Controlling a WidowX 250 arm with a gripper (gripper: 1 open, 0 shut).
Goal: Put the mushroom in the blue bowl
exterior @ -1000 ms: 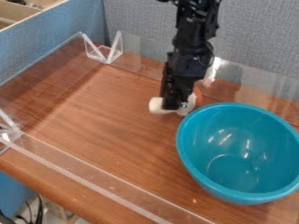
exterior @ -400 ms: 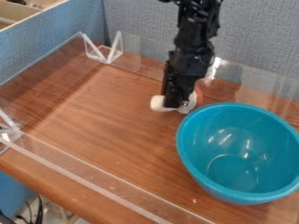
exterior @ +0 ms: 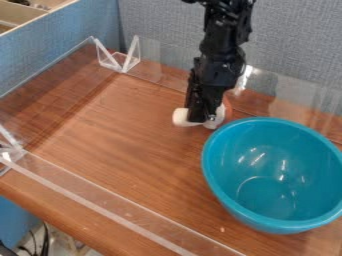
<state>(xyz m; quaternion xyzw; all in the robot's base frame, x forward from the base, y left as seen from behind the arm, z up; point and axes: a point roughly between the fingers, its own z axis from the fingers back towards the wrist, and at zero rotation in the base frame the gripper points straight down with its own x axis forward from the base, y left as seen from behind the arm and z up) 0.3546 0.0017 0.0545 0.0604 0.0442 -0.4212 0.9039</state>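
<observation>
The black gripper reaches straight down to the wooden table, just behind the left rim of the blue bowl. Its jaws are shut low on the mushroom, whose cream stem pokes out to the left of the fingertips. The arm hides part of the cap. The glossy teal bowl stands upright at the front right and has nothing in it. Gripper and bowl rim are close together but apart.
Low clear plastic walls ring the table, with a bracket at the back left and a strip along the front edge. A blue partition rises at the left. Bare wood lies left of the gripper.
</observation>
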